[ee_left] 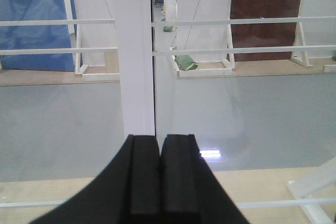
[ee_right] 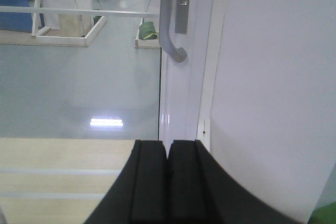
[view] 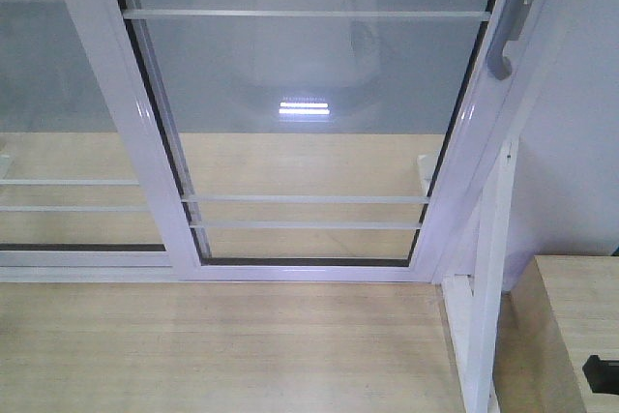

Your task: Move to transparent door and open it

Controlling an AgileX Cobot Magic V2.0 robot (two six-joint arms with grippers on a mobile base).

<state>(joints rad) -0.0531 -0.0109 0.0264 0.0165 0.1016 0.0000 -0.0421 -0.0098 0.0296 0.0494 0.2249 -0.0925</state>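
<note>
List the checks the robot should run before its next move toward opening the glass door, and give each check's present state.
1. Handle visible to the right wrist camera: ok, it is above and ahead of the right gripper.
2. Right gripper open for grasping: not ok, its fingers are pressed together.
3. Right gripper at the handle: not ok, they are apart.
4. Transparent door shut: ok, its handle side lies against the wall.
5. Left gripper clear of the white upright: cannot tell. It is shut and faces the upright.
</note>
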